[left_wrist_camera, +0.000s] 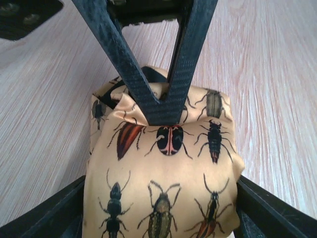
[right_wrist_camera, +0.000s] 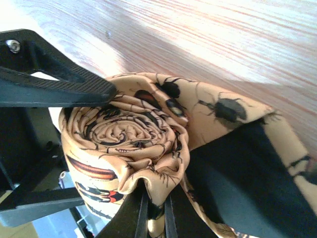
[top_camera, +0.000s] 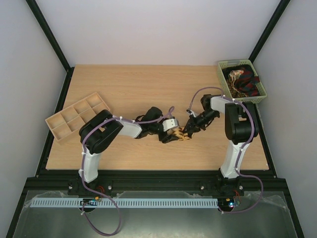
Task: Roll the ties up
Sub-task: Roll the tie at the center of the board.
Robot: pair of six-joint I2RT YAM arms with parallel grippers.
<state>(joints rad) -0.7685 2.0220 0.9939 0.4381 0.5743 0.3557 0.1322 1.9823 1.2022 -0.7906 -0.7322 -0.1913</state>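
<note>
Yellow beetle-print tie [right_wrist_camera: 124, 134] sits rolled; my right hand [right_wrist_camera: 156, 201] pinches a fold, my left hand [left_wrist_camera: 161, 193] spread wide around it.

Bright even light overall; glare bleaches the table [right_wrist_camera: 59, 20] in the right wrist view.
</note>
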